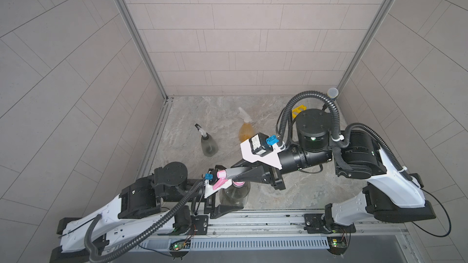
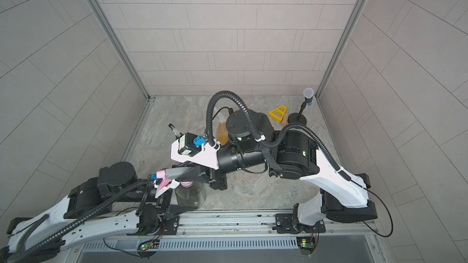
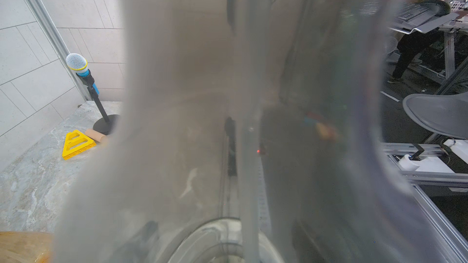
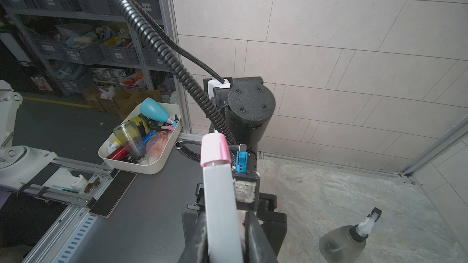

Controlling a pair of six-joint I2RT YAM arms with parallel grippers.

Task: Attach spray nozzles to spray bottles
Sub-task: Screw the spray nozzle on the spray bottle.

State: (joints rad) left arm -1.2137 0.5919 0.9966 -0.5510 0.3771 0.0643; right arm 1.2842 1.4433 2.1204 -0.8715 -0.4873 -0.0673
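My right gripper (image 1: 234, 176) is shut on the grey-and-pink spray nozzle (image 1: 229, 172), its jaws pressed against the grey body (image 4: 219, 191). The nozzle's pink collar sits at the neck of a smoky grey spray bottle (image 1: 238, 194) standing near the table's front edge. My left gripper (image 1: 228, 202) is shut on that bottle from the left, and the bottle (image 3: 228, 97) fills the left wrist view. Farther back stand a second grey bottle (image 1: 209, 145) with a white-and-black nozzle on it and an amber bottle (image 1: 245, 130) with a whitish nozzle on it.
A microphone stand (image 2: 297, 118), a yellow triangular block (image 2: 278, 112) and a cardboard roll (image 2: 285, 120) sit at the back right corner. An aluminium rail (image 1: 253, 220) runs along the front edge. A white bin (image 4: 141, 163) of mixed items lies outside the enclosure.
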